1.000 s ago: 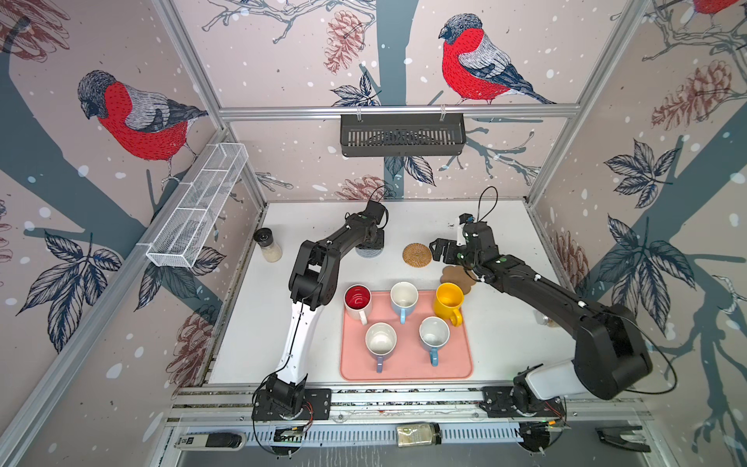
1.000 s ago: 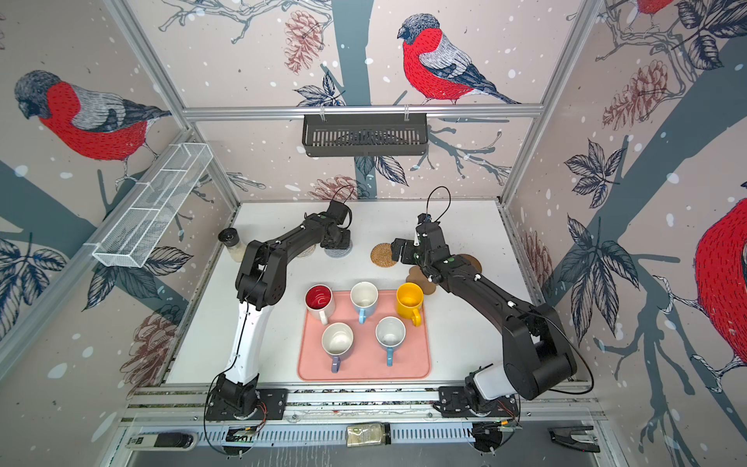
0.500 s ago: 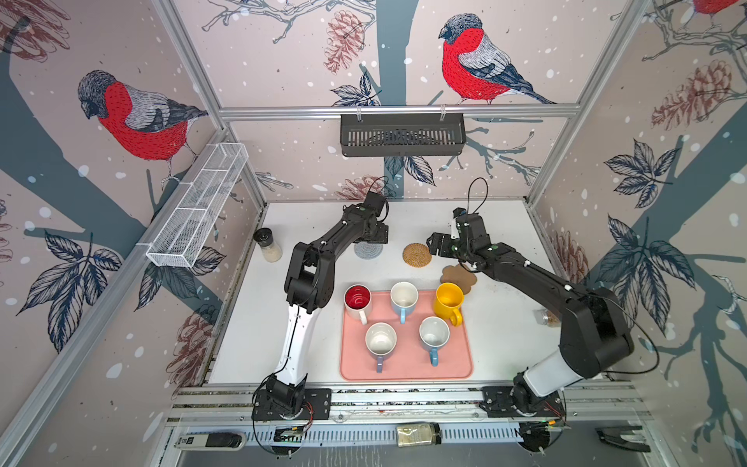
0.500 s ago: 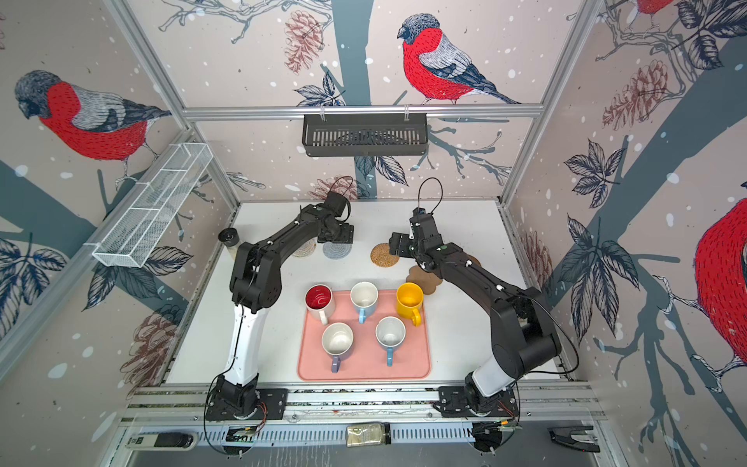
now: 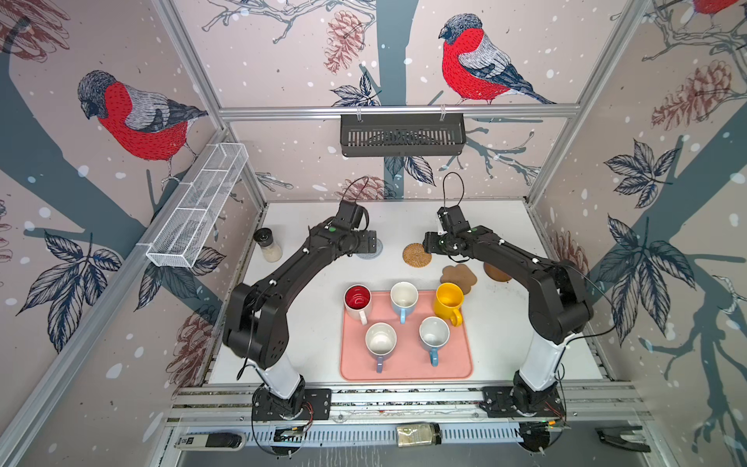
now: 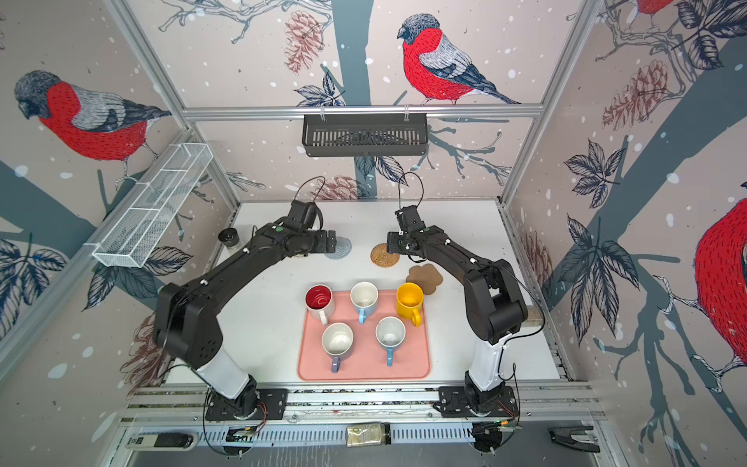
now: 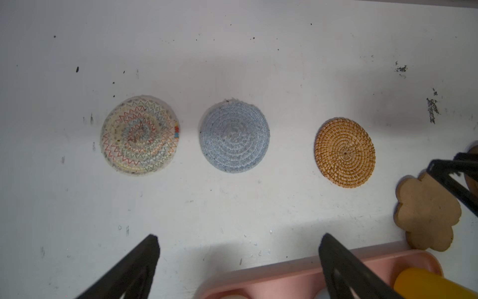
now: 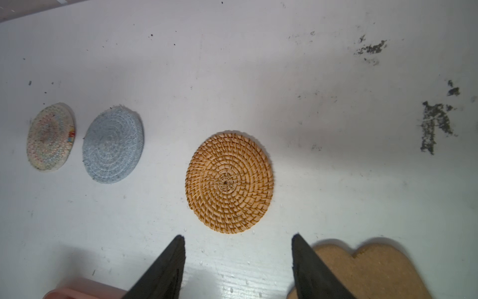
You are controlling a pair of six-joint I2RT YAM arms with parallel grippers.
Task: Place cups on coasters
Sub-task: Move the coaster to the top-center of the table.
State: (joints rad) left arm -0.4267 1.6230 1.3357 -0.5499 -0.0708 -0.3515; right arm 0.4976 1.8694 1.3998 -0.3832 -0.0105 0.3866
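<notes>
White tabletop [image 5: 315,331], both top views: five cups [image 5: 403,297] are seen on the pink tray [image 5: 406,364]. Left wrist view: the left gripper [image 7: 240,236] has been opened wide, the grey-blue coaster [image 7: 234,137] released. Right wrist view: the right gripper [image 8: 238,236] is held apart, empty; cups are due next.

Bright, even overhead light; soft shadows; sharp top views, wrist edges slightly blurred.

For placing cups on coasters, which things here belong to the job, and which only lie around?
Belong to the job: red-inside mug, yellow mug, two light blue mugs, lavender mug; beige woven coaster, grey-blue woven coaster, rattan coaster, cork flower coaster, wooden disc.
Only lying around: pink tray, black-lidded jar, wire rack, black wall basket.
</notes>
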